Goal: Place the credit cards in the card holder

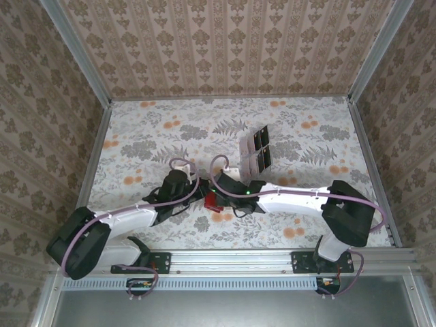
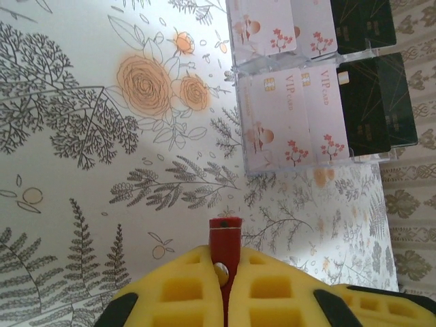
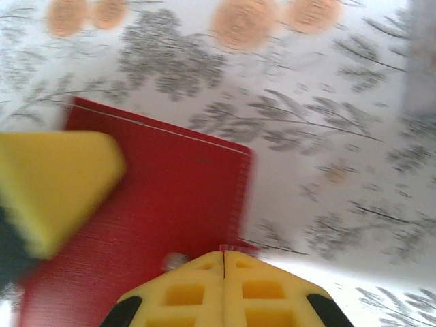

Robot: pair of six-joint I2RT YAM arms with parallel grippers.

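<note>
The card holder point(image 1: 212, 201), a small red wallet, is held up between both arms toward the table's front. My left gripper point(image 1: 204, 198) is shut on its red side, which sticks up between the yellow pads point(image 2: 184, 286). From the other side my right gripper point(image 3: 224, 256) is shut on nothing, close to the red cover point(image 3: 163, 204). A yellow finger of the left gripper point(image 3: 54, 184) rests on that cover. The dark credit cards point(image 2: 371, 102) stand in a clear plastic rack point(image 1: 257, 150) farther back, beside pale VIP cards point(image 2: 289, 116).
The floral tablecloth point(image 1: 157, 129) covers the table. Patterned walls and metal frame rails point(image 1: 95, 150) close in the left, back and right sides. The clear rack stands a short way behind the right wrist.
</note>
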